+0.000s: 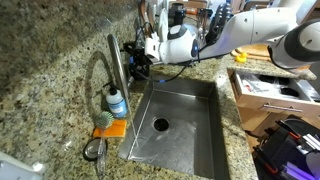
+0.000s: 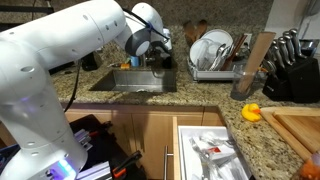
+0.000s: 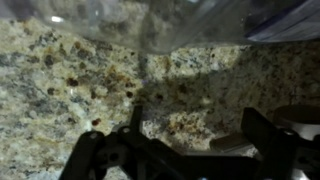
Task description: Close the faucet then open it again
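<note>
Fingers of the black gripper stand apart, holding nothing, over the speckled granite counter. Just beside, the brushed grey-silver arched metal faucet rises at the steel sink edge: rigid, slick, probably best pushed along its straight tube. A small clear blue-labelled soap bottle crowds its base.

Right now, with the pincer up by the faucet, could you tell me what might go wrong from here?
1. The pincer sits close beside the faucet, yet the wrist view shows the metal lever between its open fingers, close by the right one; closing now could miss or glance off the tube.
2. The soap bottle stands by the faucet's base; a wide swing might knock it into the sink.
</note>
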Available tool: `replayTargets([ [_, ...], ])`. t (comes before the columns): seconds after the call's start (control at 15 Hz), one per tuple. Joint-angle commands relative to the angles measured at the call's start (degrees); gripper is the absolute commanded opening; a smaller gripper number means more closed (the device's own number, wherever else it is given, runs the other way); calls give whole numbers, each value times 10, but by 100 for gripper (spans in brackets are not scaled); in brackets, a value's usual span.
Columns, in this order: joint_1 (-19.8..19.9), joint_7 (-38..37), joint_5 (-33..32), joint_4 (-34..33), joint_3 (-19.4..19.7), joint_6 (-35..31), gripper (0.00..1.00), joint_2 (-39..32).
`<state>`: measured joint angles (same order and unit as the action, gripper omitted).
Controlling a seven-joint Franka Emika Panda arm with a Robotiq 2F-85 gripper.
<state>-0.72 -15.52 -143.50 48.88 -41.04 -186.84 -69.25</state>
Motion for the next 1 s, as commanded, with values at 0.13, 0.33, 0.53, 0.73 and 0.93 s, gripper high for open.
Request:
replayTargets([
  [0.13, -9, -4, 27, -19, -33, -48, 100, 0],
  [0.33, -8, -25, 60, -3, -25, -50, 100, 18],
  [0.53, -21, -61, 97, 16, -11, -65, 100, 31],
  [0.73, -15, -46, 90, -14, -26, -61, 100, 5],
  [0.93, -15, -46, 90, -15, -27, -61, 100, 5],
])
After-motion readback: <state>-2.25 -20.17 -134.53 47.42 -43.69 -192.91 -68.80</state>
